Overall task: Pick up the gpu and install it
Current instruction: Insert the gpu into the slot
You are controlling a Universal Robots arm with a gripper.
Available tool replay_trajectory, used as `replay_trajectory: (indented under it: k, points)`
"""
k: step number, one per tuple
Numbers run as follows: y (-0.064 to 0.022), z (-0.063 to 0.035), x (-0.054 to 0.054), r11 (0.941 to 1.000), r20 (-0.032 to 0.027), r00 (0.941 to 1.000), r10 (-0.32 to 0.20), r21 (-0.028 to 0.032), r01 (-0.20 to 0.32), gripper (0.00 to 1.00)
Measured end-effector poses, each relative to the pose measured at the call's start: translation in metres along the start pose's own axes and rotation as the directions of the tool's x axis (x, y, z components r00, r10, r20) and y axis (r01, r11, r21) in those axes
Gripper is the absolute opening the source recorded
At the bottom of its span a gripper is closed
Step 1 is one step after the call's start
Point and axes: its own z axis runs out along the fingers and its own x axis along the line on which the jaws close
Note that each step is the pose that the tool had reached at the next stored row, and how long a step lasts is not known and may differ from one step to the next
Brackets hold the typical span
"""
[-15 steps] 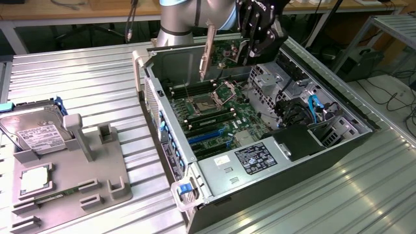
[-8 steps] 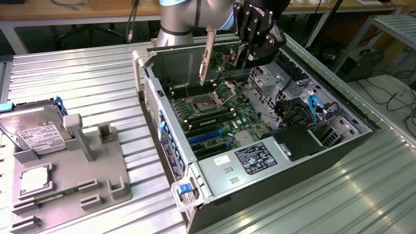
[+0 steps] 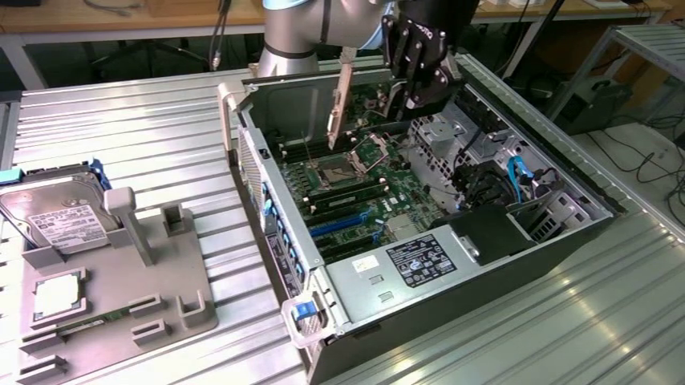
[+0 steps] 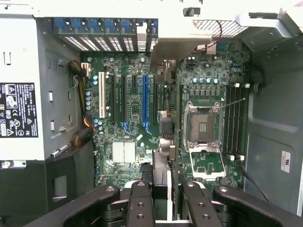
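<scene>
Black two-finger claw right up at the lens, clenched on the gpu, a thin dark circuit card with a long silver bracket. From outside, the claw holds the gpu upright above the green motherboard in the open grey computer case on the ribbed metal desk, not in a slot yet.

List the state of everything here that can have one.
case: open, lying on its side.
gpu: held on edge over the case, not seated in a slot.
hand: shut on the gpu.
CPU socket: open, empty.
blue slot: empty.
hard drive: on the tray, outside the case.
CPU chip: on the tray.
</scene>
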Motion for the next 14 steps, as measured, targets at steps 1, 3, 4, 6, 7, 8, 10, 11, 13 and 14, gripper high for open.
replay_trajectory:
  k: [1, 3, 4, 6, 7, 8, 10, 11, 13, 14]
  points:
    - [0.0001, 0.0018, 0.0, 1.0, -0.0001, 1.0, 0.002, 0.0, -0.002, 0.28]
    - [0.001, 0.0056, 0.0, 0.9999, -0.0004, 0.9999, 0.012, 0.0004, -0.012, 0.28]
    - [0.0015, 0.0073, 0.0, 0.9999, -0.0004, 0.9999, 0.016, 0.0005, -0.016, 0.28]
    - [0.0018, 0.0104, 0.0, 0.9998, -0.0004, 0.9998, 0.018, 0.0006, -0.018, 0.28]
    - [0.0019, 0.0111, 0.001, 0.9998, -0.0006, 0.9998, 0.019, 0.0006, -0.019, 0.28]
    - [0.0019, 0.0114, 0.001, 0.9998, -0.0007, 0.9998, 0.019, 0.0005, -0.019, 0.28]
    - [0.002, 0.0123, 0.002, 0.9998, -0.0007, 0.9998, 0.02, 0.0002, -0.02, 0.28]
    - [0.0019, 0.0127, 0.002, 0.9998, -0.0006, 0.9998, 0.02, -0.0001, -0.02, 0.28]
    - [0.002, 0.0142, 0.002, 0.9998, -0.0007, 0.9998, 0.021, -0.0008, -0.021, 0.28]
    - [0.0023, 0.0152, 0.002, 0.9998, -0.0006, 0.9998, 0.021, -0.0009, -0.021, 0.28]
